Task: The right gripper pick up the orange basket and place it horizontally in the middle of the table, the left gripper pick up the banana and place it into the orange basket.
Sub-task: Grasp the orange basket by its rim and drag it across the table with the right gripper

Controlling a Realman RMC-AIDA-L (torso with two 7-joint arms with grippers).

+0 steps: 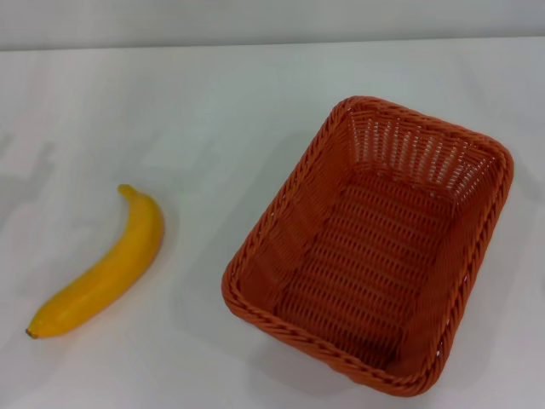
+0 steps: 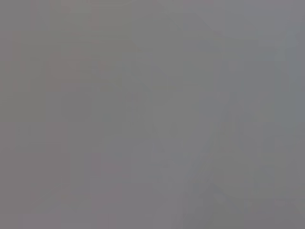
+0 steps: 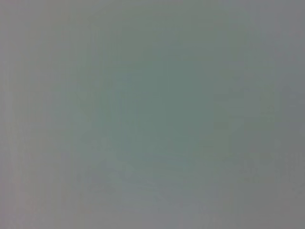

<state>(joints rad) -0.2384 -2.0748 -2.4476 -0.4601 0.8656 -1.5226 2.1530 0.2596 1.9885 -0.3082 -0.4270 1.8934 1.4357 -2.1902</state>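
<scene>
Banana [image 1: 100, 271] lies left of, apart from, orange basket [image 1: 375, 247]; neither claw visible.

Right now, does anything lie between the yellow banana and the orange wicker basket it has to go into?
Nothing visible does. Only bare white table separates the curved yellow banana from the empty rectangular orange wicker basket. Neither gripper is in view.
</scene>
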